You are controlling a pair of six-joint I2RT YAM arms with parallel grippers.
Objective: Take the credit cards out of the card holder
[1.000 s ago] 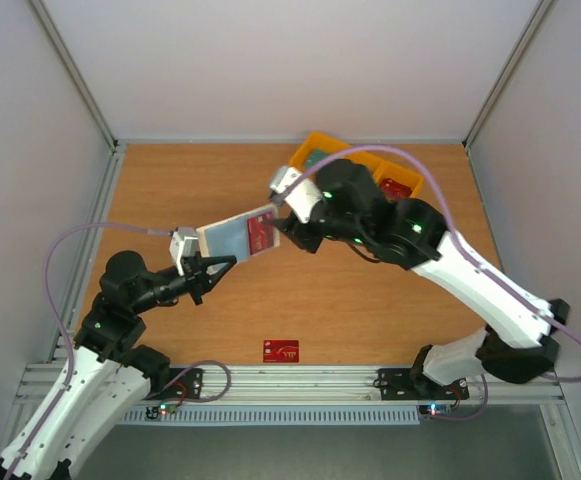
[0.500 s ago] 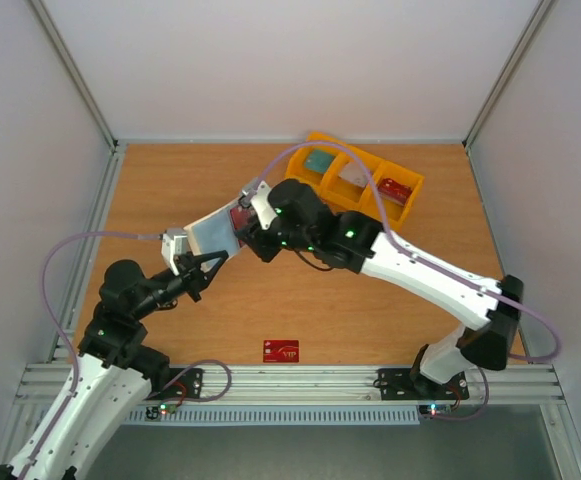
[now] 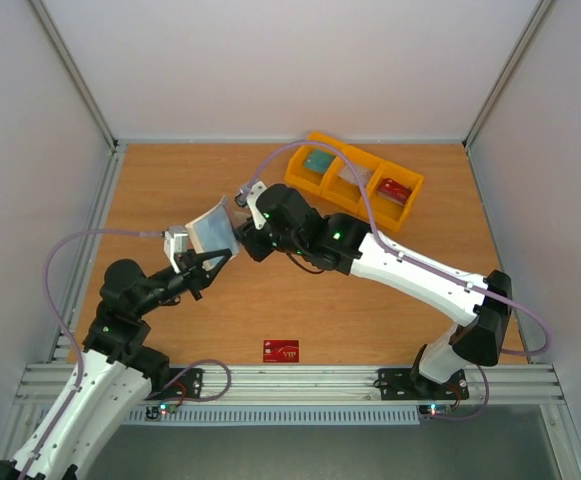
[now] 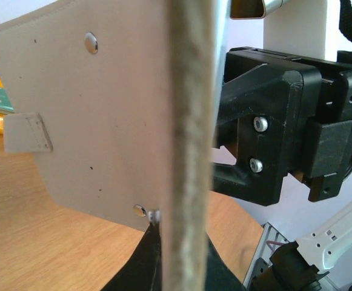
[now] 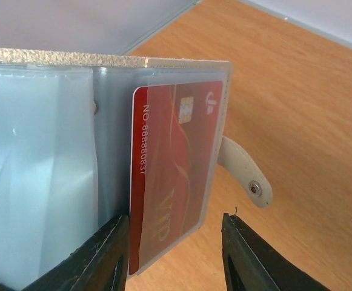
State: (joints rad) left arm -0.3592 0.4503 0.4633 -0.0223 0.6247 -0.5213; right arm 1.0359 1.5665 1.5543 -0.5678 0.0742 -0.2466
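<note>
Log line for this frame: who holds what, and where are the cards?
left end effector: shut on card holder | right end effector: open, either side of red card in holder | loose card: on table

The right arm (image 3: 410, 265) has stretched out leftward, off the yellow bin (image 3: 295, 168) it was bent over. This has brought the right fingers (image 5: 106, 257) from the far end of the card holder (image 3: 210, 228) in against its open face, either side of the red card (image 5: 169, 182). The card holder has swung steeper and drawn back toward the left arm (image 3: 130, 300), and from above the red card no longer shows.
</note>
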